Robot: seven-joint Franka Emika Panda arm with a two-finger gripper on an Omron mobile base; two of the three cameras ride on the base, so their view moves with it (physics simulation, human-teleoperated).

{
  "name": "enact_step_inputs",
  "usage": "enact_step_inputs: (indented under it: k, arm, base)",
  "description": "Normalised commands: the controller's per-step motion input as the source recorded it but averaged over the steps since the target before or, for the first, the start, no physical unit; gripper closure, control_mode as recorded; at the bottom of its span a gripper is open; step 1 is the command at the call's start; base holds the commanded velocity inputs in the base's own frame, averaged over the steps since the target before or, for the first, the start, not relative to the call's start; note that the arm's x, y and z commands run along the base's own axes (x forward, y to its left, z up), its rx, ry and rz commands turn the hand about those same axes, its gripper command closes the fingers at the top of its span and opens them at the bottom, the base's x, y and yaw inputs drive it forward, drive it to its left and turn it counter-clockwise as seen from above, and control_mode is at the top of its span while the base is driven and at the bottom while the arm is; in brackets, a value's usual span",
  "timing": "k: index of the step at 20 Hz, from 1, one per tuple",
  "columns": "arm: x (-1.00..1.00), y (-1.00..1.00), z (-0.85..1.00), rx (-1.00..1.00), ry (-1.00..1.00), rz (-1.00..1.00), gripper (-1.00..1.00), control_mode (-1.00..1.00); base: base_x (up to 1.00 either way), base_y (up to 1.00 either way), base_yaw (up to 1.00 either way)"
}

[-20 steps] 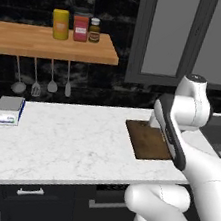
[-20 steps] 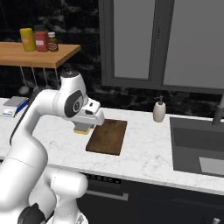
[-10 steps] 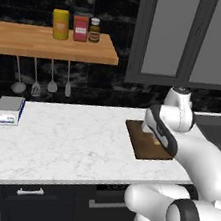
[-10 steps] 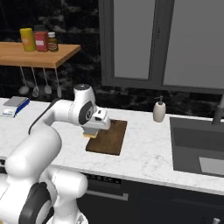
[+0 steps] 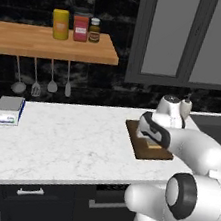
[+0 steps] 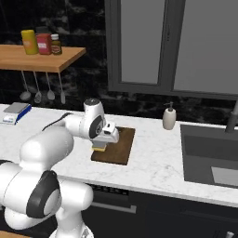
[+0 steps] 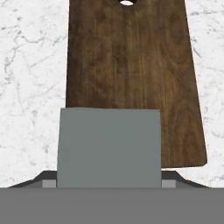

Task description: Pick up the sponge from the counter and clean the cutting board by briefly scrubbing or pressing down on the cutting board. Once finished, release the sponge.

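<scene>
White marble counter (image 5: 66,146) runs across both base views, above dark cabinets, with a dark sink (image 6: 211,155) set into it at the far right. Wooden wall shelf (image 5: 47,44) hangs above the counter's left part and carries a yellow canister (image 5: 60,24), a red jar (image 5: 80,27) and a small dark bottle (image 5: 95,29). Four ladles and utensils (image 5: 41,79) hang under the shelf. Dark-framed window panels (image 6: 172,44) sit on the back wall.

Dark brown cutting board (image 7: 131,74) lies flat on the counter, between the shelf area and the sink; its small hole (image 7: 127,2) is at the edge farthest from the hand in the hand view. Grey-and-white box with blue edge (image 5: 9,111) sits well apart, at the counter's left end. White soap dispenser (image 6: 169,117) stands near the sink, behind and to the right of the board.

Arm is bent low over the board. Gripper (image 6: 101,144) is down at the board's near end, clamped on the sponge (image 7: 108,146). In the hand view the grey scouring face takes up the lower middle, overlapping the board's near edge. In the right base view the yellow body shows just under the hand, resting on or just above the board; contact cannot be told for sure. In the left base view a sliver of yellow (image 5: 152,146) shows on the board beside the hand.
</scene>
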Motion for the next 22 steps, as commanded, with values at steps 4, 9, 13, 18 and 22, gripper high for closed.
enact_step_inputs:
  k: [4,9,13,18,22]
  arm:
    - [0.09,0.0,-0.33,0.0,0.03,0.0,1.0,-1.0]
    - [0.04,0.0,-0.44,0.0,0.0,0.0,1.0,-1.0]
    - [0.02,0.0,-0.48,0.0,0.0,0.0,1.0,-1.0]
    - [0.13,0.0,-0.38,0.0,0.0,0.0,1.0,-1.0]
    - [0.25,0.0,-0.04,0.0,0.0,0.0,1.0,-1.0]
  base:
    - [0.0,0.0,0.0]
    - [0.0,0.0,0.0]
    - [0.0,0.0,0.0]
    - [0.0,0.0,0.0]
    - [0.0,0.0,0.0]
